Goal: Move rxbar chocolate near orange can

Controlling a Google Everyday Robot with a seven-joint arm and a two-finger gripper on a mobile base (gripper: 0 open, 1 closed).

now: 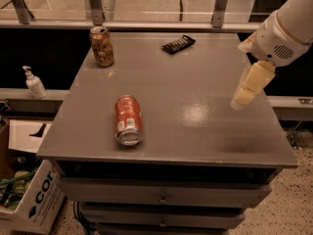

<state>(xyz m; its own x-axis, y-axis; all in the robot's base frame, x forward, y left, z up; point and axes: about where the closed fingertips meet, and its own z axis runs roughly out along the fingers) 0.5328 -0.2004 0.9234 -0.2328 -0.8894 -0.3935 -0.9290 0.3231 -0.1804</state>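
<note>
The rxbar chocolate [178,44] is a flat black wrapper lying at the far middle of the grey table [195,131]. The orange can [101,46], brownish-orange and cream with a silvery top, stands upright at the far left corner. My gripper [243,95] hangs from the white arm over the table's right side, above the surface, well to the right of and nearer than the bar. It holds nothing that I can see.
A redder-orange can [128,120] with a white label lies on its side at the front left of the table. A white pump bottle [34,83] stands on a ledge to the left. A cardboard box [29,199] sits on the floor at the lower left. Drawers run under the table front.
</note>
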